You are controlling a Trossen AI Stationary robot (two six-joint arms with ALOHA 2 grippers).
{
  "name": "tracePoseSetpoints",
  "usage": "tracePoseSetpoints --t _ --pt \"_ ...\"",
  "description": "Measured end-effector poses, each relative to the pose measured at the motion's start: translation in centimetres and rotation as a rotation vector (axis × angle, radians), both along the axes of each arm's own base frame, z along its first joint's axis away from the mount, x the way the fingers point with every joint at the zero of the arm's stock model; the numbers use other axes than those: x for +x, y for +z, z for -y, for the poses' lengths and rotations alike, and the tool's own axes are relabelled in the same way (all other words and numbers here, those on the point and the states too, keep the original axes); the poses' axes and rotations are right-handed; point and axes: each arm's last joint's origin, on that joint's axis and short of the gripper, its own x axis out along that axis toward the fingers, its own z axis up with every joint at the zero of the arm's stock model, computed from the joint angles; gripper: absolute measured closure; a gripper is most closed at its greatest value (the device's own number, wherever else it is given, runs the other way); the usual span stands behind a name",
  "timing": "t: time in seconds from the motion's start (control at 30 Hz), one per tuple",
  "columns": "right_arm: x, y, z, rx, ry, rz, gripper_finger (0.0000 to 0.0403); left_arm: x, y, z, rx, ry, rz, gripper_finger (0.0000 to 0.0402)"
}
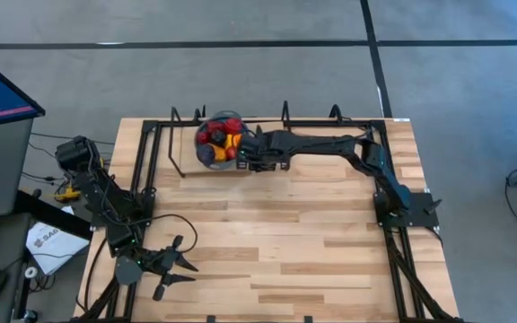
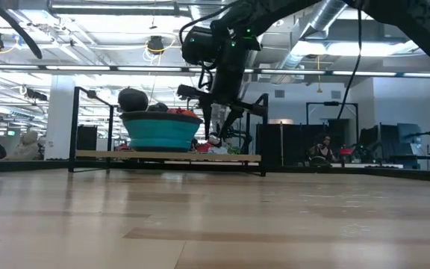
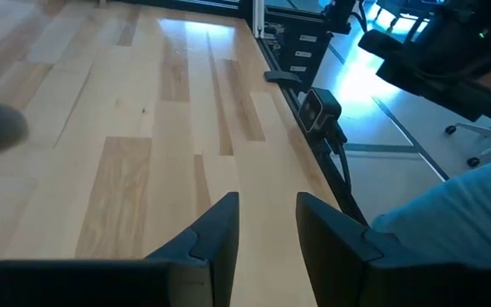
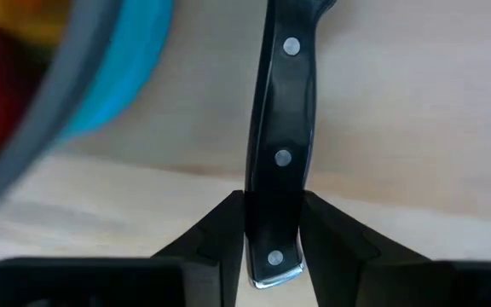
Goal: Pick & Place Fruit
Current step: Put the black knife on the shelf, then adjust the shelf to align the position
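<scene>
**Right hand clamps the knife beside the fruit bowl**

The right arm reaches across the far side of the counter [image 1: 276, 233], and its right hand [image 4: 273, 226] is closed on the black handle of a knife [image 4: 281, 128]. In the right wrist view both fingers [image 4: 216, 234] press against the riveted handle near its butt end, and the handle runs straight ahead of the hand over the pale wood. The knife is lifted off the counter.

Just beside this hand, on its left side, sits the blue bowl [image 1: 206, 157] with a grey rim. The fruit [image 1: 221, 135] is piled inside the bowl: red, yellow, orange and dark purple pieces show from above. In the right wrist view the bowl's rim and blue wall fill the corner next to the knife handle, with blurred red and yellow fruit behind the rim. From the low view the bowl [image 2: 159, 128] stands at the far edge of the counter, fruit heaped above its rim, with the right hand [image 2: 219, 112] hanging down just next to it.

The left arm waits at the near corner of the counter, well apart from the bowl. Its left hand [image 3: 267, 226] is empty, fingers [image 3: 216, 230] set narrowly apart, with only bare wood ahead of it.
</scene>
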Motion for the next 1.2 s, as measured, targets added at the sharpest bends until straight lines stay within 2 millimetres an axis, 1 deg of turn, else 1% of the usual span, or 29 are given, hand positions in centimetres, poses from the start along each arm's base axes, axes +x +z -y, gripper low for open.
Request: tracePoseSetpoints --t 0.27,0.53,0.97,1.07,1.2 --pt "-0.4 0.0 1.3 -0.002 -0.026 -0.01 0.0301 0.0 0.1 0.0 -0.007 0.0 0.003 0.0289" --pt "-0.4 0.0 1.1 -0.002 -0.015 -0.013 0.03 0.0 0.1 0.0 -0.007 0.0 0.003 0.0289" --pt "-0.4 0.0 1.2 -0.049 -0.025 -0.023 0.0299 0.0 0.1 0.0 -0.008 0.0 0.003 0.0289" --pt "-0.4 0.0 1.2 -0.053 -0.024 -0.025 0.0292 0.0 0.1 0.0 -0.009 0.0 0.004 0.0289" --pt "-0.4 0.0 1.2 -0.07 -0.03 -0.029 0.0269 0.0 0.1 0.0 -0.012 0.0 0.005 0.0289"
